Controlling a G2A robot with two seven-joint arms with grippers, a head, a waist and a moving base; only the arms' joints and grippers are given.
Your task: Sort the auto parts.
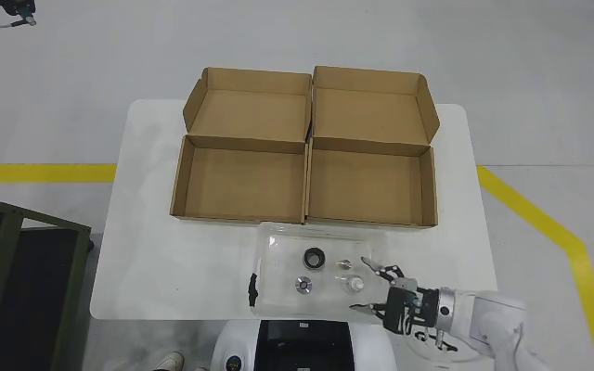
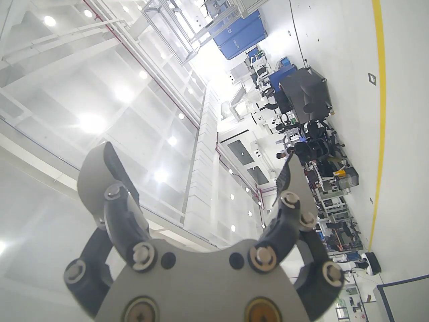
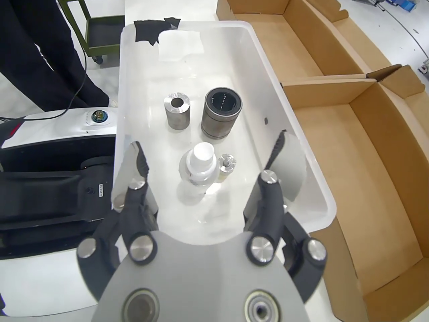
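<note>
A clear plastic bin point(image 1: 269, 243) point(image 3: 301, 155) at the table's front edge holds several parts: a black-rimmed bearing sleeve point(image 1: 315, 258) point(image 3: 221, 112), a steel bushing point(image 1: 303, 285) point(image 3: 177, 110), a white plastic part point(image 1: 354, 285) point(image 3: 199, 166) and a small metal fitting point(image 1: 345, 265) point(image 3: 226, 167). My right gripper point(image 1: 373, 287) point(image 3: 209, 157) stands open at the bin's right end, its fingers either side of the white part and the fitting, touching neither. My left gripper point(image 2: 197, 165) is open with nothing in it and points up at the ceiling.
Two open cardboard boxes point(image 1: 239, 182) point(image 1: 371, 185) sit side by side behind the bin, lids folded back. Black tape point(image 1: 251, 287) point(image 3: 150, 30) marks the bin's left end. A green cart point(image 1: 42, 269) stands left of the table, with a person's dark trouser legs near it.
</note>
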